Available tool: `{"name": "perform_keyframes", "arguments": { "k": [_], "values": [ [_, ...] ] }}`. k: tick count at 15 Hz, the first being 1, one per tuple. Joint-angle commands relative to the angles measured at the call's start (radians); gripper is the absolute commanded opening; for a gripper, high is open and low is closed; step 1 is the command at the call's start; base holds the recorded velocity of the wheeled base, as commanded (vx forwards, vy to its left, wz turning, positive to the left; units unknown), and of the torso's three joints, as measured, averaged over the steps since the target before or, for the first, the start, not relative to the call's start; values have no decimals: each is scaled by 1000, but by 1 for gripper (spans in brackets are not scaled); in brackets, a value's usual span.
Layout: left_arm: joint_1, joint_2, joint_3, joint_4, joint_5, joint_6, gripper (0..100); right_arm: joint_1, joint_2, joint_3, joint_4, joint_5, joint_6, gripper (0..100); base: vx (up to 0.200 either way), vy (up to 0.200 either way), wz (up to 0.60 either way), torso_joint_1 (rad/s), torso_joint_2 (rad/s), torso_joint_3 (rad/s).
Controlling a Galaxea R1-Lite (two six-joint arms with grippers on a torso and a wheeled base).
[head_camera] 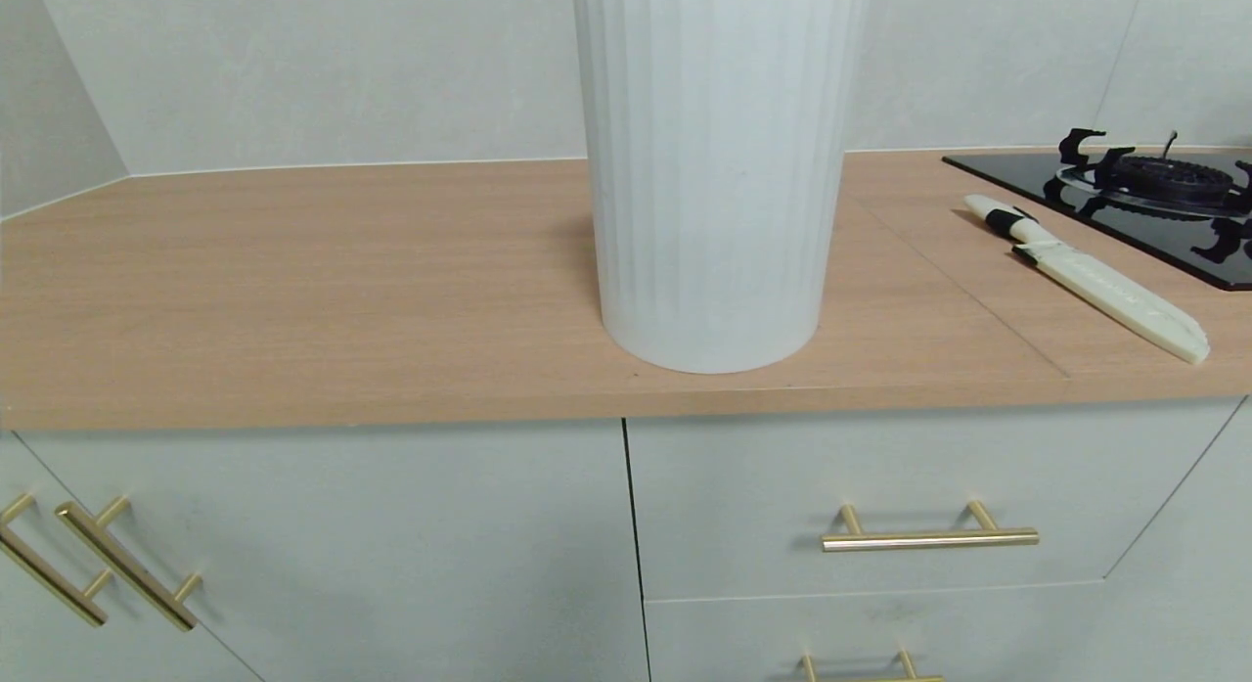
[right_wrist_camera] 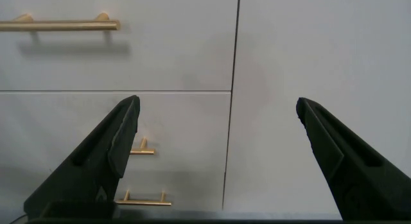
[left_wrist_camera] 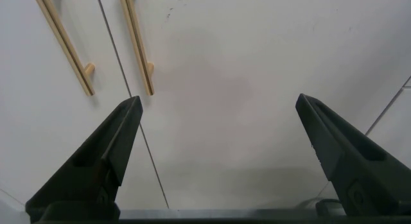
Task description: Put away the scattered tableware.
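Wood-grain counter (head_camera: 293,291) runs along a pale wall, w/ matte grey cabinet fronts (head_camera: 391,545) below and slim brass bar handles (head_camera: 929,537). Left gripper (left_wrist_camera: 217,102): dark wedge fingers spread wide, nothing btwn them, facing a cabinet door. Right gripper (right_wrist_camera: 216,101): same, wide apart and empty, in front of drawer fronts. Tall white ribbed tub (head_camera: 719,173) stands upright near the counter's front edge. Cream knife (head_camera: 1086,276) w/ black bands on its handle lies flat to the right, just beside a glossy black hob (head_camera: 1144,207) w/ a cast burner grate.
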Motion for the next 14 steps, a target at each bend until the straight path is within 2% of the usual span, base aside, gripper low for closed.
{"name": "perform_keyframes", "arguments": {
  "k": [1,4,8,14],
  "values": [
    [0,0,0,0,0,0,100,0,1,0,0,0,0,100,0,0,0,0,0,0],
    [0,0,0,0,0,0,100,0,1,0,0,0,0,100,0,0,0,0,0,0],
    [0,0,0,0,0,0,100,0,1,0,0,0,0,100,0,0,0,68,-223,-240],
    [0,0,0,0,0,0,100,-1,1,0,0,0,0,100,0,0,0,139,-492,-302]
  ]
}}
